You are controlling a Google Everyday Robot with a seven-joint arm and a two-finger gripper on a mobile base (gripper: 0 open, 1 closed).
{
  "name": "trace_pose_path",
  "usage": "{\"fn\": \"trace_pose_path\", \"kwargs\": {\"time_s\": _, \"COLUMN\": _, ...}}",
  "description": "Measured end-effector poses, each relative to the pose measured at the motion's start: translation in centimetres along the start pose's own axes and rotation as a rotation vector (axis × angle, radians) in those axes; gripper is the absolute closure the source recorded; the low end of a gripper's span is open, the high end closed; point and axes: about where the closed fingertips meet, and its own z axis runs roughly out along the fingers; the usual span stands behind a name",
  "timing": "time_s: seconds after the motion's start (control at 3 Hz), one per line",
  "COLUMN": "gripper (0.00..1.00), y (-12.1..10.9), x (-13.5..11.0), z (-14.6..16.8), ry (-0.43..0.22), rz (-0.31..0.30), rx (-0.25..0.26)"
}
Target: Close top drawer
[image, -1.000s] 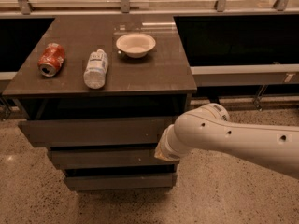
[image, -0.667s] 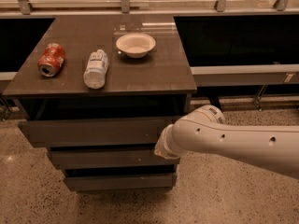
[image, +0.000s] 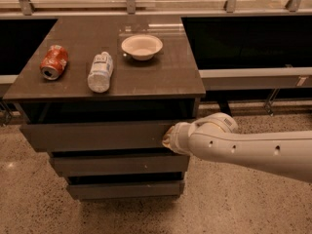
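The top drawer (image: 97,135) is the tall dark grey-brown front panel under the cabinet top, standing out a little from the cabinet with a dark gap above it. My white arm reaches in from the right. My gripper (image: 168,137) is at the right end of the drawer front, against the panel. The arm's wrist hides the fingertips.
On the cabinet top (image: 165,79) lie a red soda can (image: 53,61) on its side, a clear plastic bottle (image: 100,71) on its side and a white bowl (image: 142,46). Two shorter drawer fronts (image: 117,164) sit below. Dark counters flank the cabinet. Speckled floor lies in front.
My arm and gripper have shifted up the picture toward the drawer front. The drawer looks much the same.
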Motion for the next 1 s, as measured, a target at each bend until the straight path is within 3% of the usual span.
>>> {"fn": "trace_pose_path", "kwargs": {"time_s": 0.33, "gripper": 1.00, "y": -0.7, "x": -0.7, "z": 0.9, "ry": -0.077, "rz": -0.002, "rx": 0.038}}
{"fn": "trace_pose_path", "kwargs": {"time_s": 0.67, "gripper": 1.00, "y": 2.0, "x": -1.1, "z": 2.6, "ry": -0.159, "rz": 0.017, "rx": 0.006}}
{"fn": "trace_pose_path", "kwargs": {"time_s": 1.0, "gripper": 1.00, "y": 4.9, "x": 0.4, "z": 3.3, "ry": -0.196, "rz": 0.080, "rx": -0.076}}
